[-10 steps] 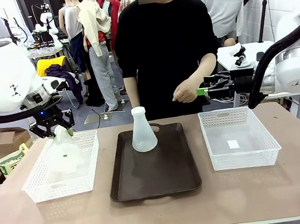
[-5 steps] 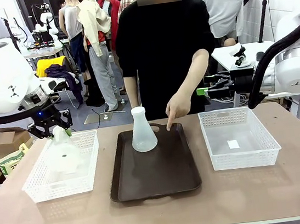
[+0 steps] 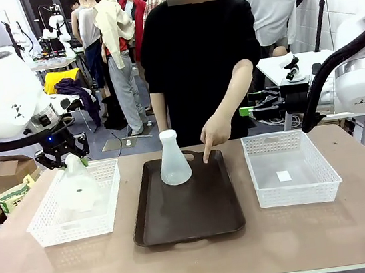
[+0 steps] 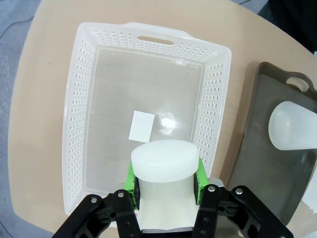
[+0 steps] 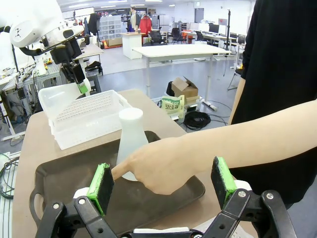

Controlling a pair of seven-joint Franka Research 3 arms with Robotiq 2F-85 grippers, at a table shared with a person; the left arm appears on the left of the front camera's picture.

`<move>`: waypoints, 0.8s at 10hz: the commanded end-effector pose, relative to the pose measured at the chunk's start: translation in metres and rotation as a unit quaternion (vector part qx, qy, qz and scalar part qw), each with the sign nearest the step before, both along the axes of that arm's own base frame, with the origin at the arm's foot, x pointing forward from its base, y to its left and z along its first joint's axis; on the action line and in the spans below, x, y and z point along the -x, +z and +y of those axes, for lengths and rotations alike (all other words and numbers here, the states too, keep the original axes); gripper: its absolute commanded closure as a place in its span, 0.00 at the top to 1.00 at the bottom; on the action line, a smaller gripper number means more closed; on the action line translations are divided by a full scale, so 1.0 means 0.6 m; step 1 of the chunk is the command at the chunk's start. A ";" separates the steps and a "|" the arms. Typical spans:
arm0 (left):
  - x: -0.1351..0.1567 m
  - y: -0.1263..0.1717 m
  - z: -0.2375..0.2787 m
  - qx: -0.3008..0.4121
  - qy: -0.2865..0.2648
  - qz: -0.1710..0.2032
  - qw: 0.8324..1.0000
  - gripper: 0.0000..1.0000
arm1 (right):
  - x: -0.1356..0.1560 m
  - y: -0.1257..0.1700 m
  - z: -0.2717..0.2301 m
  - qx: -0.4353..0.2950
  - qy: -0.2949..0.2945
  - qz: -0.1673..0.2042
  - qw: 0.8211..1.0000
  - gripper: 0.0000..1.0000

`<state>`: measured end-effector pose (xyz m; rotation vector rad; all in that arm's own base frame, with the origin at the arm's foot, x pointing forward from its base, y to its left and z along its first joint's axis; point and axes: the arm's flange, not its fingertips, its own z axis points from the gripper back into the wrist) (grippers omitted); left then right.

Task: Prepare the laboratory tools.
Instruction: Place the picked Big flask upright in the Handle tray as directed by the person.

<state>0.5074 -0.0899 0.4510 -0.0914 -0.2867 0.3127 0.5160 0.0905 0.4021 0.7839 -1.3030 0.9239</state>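
Observation:
One translucent whitish flask is held above the left white basket. My left gripper is shut on its neck, and the left wrist view shows the green pads pressing both sides of that flask neck. A second flask stands upright at the far end of the dark brown tray. The person's hand points a finger down at the tray, just right of that flask. My right gripper is open, and the person's hand shows between its pads above the tray.
An empty white basket sits right of the tray. The person stands at the far table edge, behind the tray. In the right wrist view the left basket and the tray flask lie beyond the hand.
The person's hand dropped from a loose raised pose to pointing a finger at the tray beside the flask. Neither arm has visibly moved.

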 end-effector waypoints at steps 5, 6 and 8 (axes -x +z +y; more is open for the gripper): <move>0.008 0.022 -0.028 0.004 -0.100 -0.063 0.993 0.00 | 0.001 0.001 0.002 0.004 -0.004 0.003 1.000 1.00; 0.016 0.040 -0.046 0.017 -0.165 -0.098 0.981 0.00 | 0.001 0.001 0.002 0.004 -0.004 0.003 1.000 1.00; 0.026 0.066 -0.080 0.042 -0.324 -0.149 0.933 0.00 | 0.001 0.001 0.002 0.004 -0.004 0.003 1.000 1.00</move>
